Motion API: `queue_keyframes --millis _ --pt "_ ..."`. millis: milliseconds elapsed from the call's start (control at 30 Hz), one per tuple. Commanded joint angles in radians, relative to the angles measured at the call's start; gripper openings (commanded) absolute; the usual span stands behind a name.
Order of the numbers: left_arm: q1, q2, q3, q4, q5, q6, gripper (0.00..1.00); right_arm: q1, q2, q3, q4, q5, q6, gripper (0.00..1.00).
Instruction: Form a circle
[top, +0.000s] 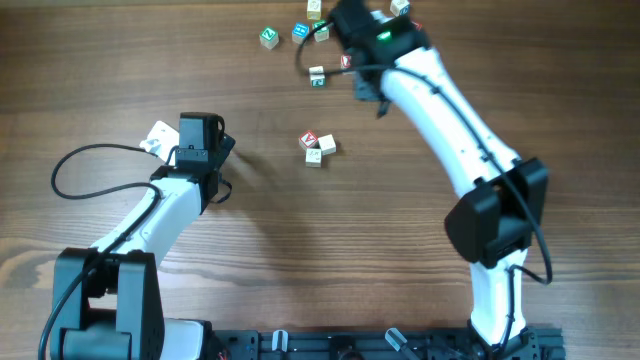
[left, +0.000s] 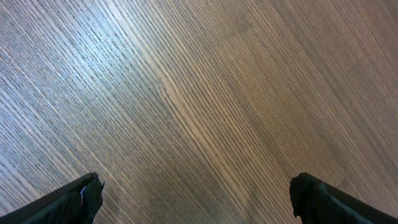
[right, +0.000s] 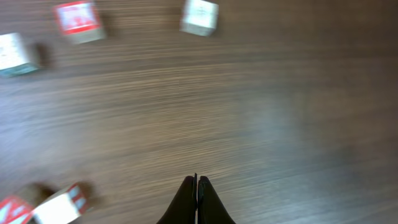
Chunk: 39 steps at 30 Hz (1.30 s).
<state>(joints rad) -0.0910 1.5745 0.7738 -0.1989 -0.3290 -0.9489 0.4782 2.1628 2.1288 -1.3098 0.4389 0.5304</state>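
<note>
The circle (top: 317, 147) is only begun: three little blocks bunched in the middle of the tabletop (top: 150, 60). The right gripper (right: 196, 182), pinched closed and empty, is up by the loose blocks (top: 268, 37). The left gripper (left: 196, 190) gapes wide, empty. Next, I think, a loose block must join the three.

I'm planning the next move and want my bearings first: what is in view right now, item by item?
Cluster of cubes: three, one red-faced and two cream, touching, mid-table.
Scattered cubes: about seven, green, blue, red and pale faces, far edge, some partly hidden by the right arm.
White piece: one, left half of the table; cannot tell what it is.
Table: one, brown wood.
Left gripper: open, empty, over bare wood.
Right gripper: shut, empty, over wood near the scattered cubes.
</note>
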Motion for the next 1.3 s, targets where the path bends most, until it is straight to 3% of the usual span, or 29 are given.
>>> queue_keyframes --millis 0,200,433,567,700,733,767,800,833,867,900,1067,1267 --pt "0.004 0.006 -0.002 0.000 -0.020 -0.009 1.00 -0.057 -0.016 0.003 -0.026 -0.101 -0.007 0.04" --pt "0.004 0.006 -0.002 0.000 -0.020 -0.009 1.00 -0.066 -0.092 0.003 -0.161 -0.088 -0.014 0.04" --pt "0.004 0.006 -0.002 0.000 -0.020 -0.009 1.00 -0.073 -0.400 -0.010 -0.299 -0.048 -0.015 0.04" --pt "0.004 0.006 -0.002 0.000 -0.020 -0.009 1.00 -0.073 -0.654 -0.211 -0.298 -0.029 0.037 0.04" --pt "0.004 0.006 -0.002 0.000 -0.020 -0.009 1.00 -0.073 -1.033 -0.540 -0.270 0.017 0.214 0.05" --pt "0.004 0.006 -0.002 0.000 -0.020 -0.009 1.00 -0.073 -1.128 -0.616 -0.234 0.019 0.229 0.20" --pt "0.004 0.006 -0.002 0.000 -0.020 -0.009 1.00 -0.073 -1.238 -0.695 -0.188 0.038 0.228 0.44" --pt "0.004 0.006 -0.002 0.000 -0.020 -0.009 1.00 -0.073 -1.307 -0.739 -0.170 0.054 0.228 0.54" --pt "0.004 0.006 -0.002 0.000 -0.020 -0.009 1.00 -0.073 -1.391 -0.780 -0.169 0.068 0.228 0.56" --pt "0.004 0.006 -0.002 0.000 -0.020 -0.009 1.00 -0.073 -1.478 -0.807 -0.183 0.079 0.228 0.68" --pt "0.004 0.006 -0.002 0.000 -0.020 -0.009 1.00 -0.073 -1.525 -0.810 -0.204 0.088 0.229 0.98" --pt "0.004 0.006 -0.002 0.000 -0.020 -0.009 1.00 -0.073 -1.846 -0.808 -0.282 0.119 0.241 1.00" --pt "0.004 0.006 -0.002 0.000 -0.020 -0.009 1.00 -0.071 -2.139 -0.822 -0.148 0.355 0.371 0.99"
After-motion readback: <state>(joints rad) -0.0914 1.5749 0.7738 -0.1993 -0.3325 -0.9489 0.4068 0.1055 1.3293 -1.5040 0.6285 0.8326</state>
